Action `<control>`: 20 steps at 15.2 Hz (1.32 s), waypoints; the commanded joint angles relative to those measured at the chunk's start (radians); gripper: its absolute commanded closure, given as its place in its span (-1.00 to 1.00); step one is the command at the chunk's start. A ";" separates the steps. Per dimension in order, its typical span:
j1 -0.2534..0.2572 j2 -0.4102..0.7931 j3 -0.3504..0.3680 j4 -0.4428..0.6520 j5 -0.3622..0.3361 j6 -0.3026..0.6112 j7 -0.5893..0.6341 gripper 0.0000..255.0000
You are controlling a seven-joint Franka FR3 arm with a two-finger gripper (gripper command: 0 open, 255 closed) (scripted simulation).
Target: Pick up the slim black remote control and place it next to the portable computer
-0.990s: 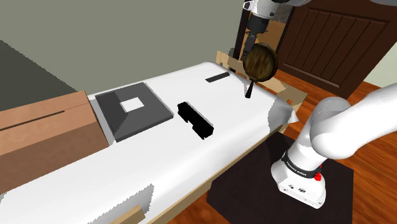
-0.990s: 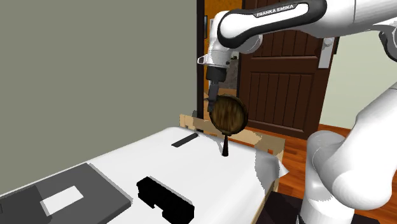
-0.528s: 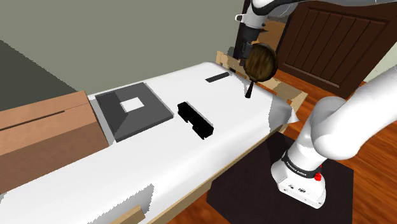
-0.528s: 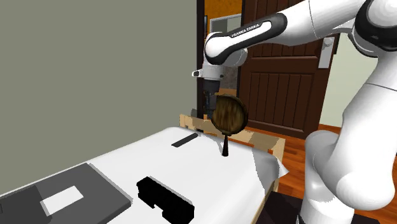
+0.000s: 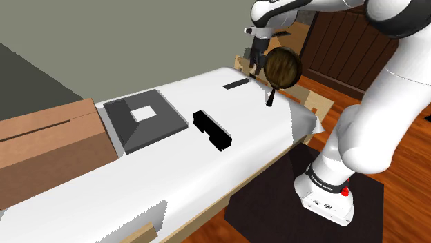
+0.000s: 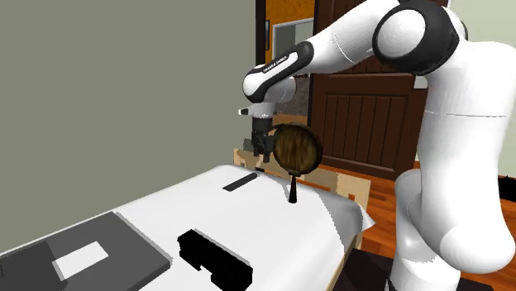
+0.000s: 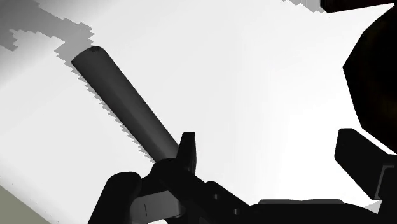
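The slim black remote [image 5: 236,84] [image 6: 241,182] lies flat near the far end of the white-covered table [image 5: 173,162]. The portable computer [image 5: 145,121] [image 6: 83,260] is a grey slab with a white rectangle on it, further along toward the shoulder view's left. My gripper [image 5: 257,62] [image 6: 265,149] [image 7: 273,156] hangs in the air, open and holding nothing, a little above the remote. It is close beside a round brown pan [image 5: 283,67] [image 6: 296,149]. In the wrist view a dark grey cylinder [image 7: 124,105] lies over the white surface past one fingertip [image 7: 188,149].
The pan stands upright on its black handle [image 5: 269,99] at the table's far corner. A chunky black block [image 5: 212,130] [image 6: 213,258] lies mid-table between remote and computer. A wooden cabinet [image 5: 48,138] adjoins the table; a dark wooden door [image 5: 352,41] stands behind.
The arm has swung toward the shoulder view's left and come down, taking the gripper from above the pan to beside it, nearer the remote. Nothing on the table has moved.
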 commanded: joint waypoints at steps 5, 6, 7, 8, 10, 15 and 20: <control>-0.080 0.303 0.014 0.221 0.147 -0.010 -0.319 -1.00; -0.100 0.350 0.025 0.263 0.164 -0.015 -0.361 -1.00; -0.120 0.396 0.038 0.307 0.179 -0.021 -0.399 -1.00; -0.140 0.441 0.052 0.352 0.192 -0.027 -0.436 -1.00; -0.179 0.530 0.080 0.447 0.211 -0.042 -0.501 -1.00; -0.212 0.614 0.109 0.508 0.227 -0.023 -0.553 -1.00; -0.213 0.633 0.118 0.475 0.240 0.027 -0.561 -1.00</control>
